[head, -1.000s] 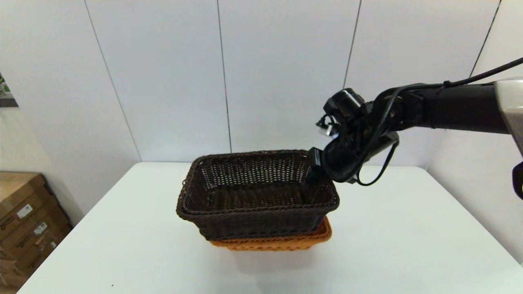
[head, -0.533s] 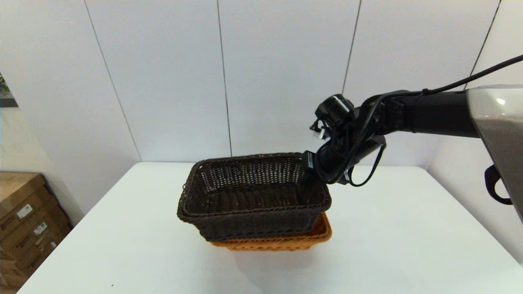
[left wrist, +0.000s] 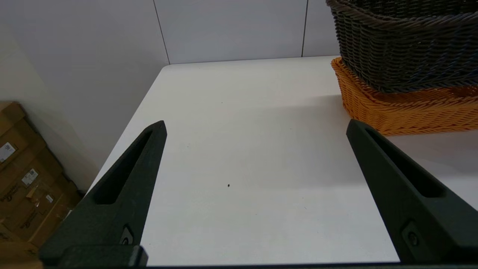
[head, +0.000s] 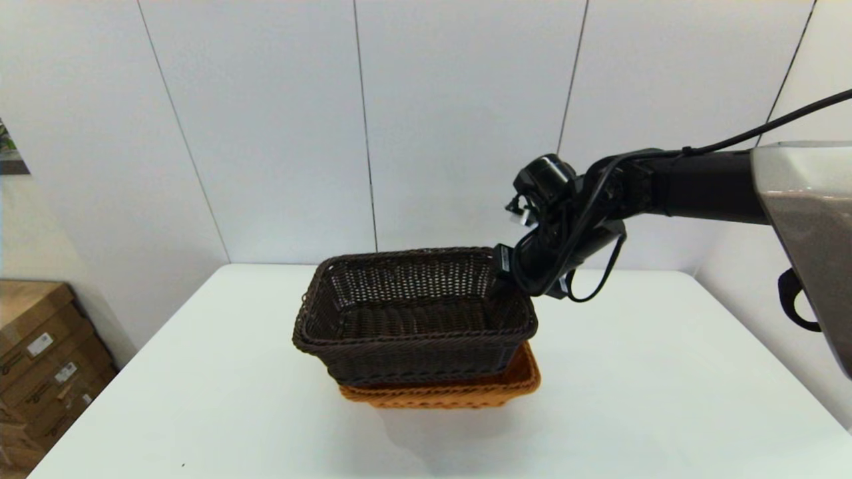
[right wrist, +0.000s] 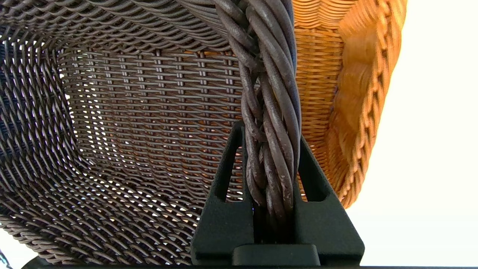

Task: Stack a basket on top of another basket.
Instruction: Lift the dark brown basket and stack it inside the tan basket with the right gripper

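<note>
1. The dark brown rectangular woven wicker basket (head: 414,313) with open-weave sides sits in the mouth of the orange-tan rectangular wicker basket (head: 459,392) with a braided rim, near the middle of the white desk (head: 632,399).
2. In the head view the dark basket covers nearly all of the orange-tan one; only a strip of the lower basket's near wall and its right corner show beneath it.
3. The dark basket looks slightly tilted, its right side sitting a little higher than its left; whether its base rests fully inside the lower basket cannot be told.
4. The right claw (head: 506,269) reaches in from the robot's right, above the desk, to the far right corner of the dark basket.
5. In the right wrist view its two black fingers (right wrist: 224,179) are clamped on the dark basket's twisted rim (right wrist: 270,123), one finger inside the wall and one outside.
6. That same view shows the orange-tan basket's inner wall (right wrist: 317,74) just beyond the gripped rim, and orange through the dark open weave.
7. The left claw (left wrist: 255,125) points level, well above the height of the desk top, its fingers spread wide apart with nothing between them, well clear of both baskets.
8. Brown cardboard boxes (head: 33,346) stand on the floor past the desk's left edge.
</note>
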